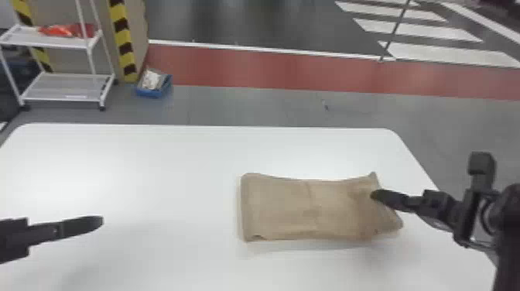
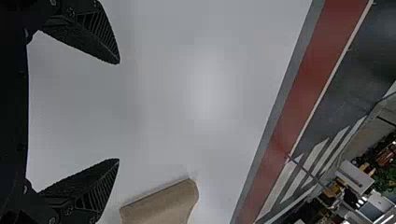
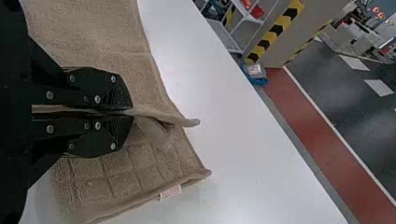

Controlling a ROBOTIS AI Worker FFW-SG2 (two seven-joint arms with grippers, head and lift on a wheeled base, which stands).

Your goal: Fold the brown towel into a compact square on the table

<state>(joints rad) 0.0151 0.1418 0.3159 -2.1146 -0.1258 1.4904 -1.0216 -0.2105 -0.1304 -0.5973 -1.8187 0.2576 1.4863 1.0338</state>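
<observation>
At the near left, the left tool [image 1: 96, 222], black with two flat fingers, is held over the white, round-cornered counter [image 1: 135, 162], its arm coming in from the left edge and pointing right. In its wrist view, the left tool [image 2: 119, 110] has its fingers spread wide with nothing between them, well apart from the cloth.

Right of the middle of the counter lies the brown terry-cloth towel [image 1: 278, 205], folded in layers into an oblong that is longer from left to right. Its left end is fairly straight, with rounded corners, and a faint crease crosses its middle from far to near. The right end is rumpled: the far corner peaks up and the near corner juts out to the right in a point. The right wrist view shows a raised grid pattern on one layer and a small whitish label [image 3: 171, 192] at the edge.

At the right, the other arm comes in from the right edge and points left over the towel's right end. The black, flat-fingered right tool [image 1: 374, 194] is closed on a pinched ridge of the towel.
</observation>
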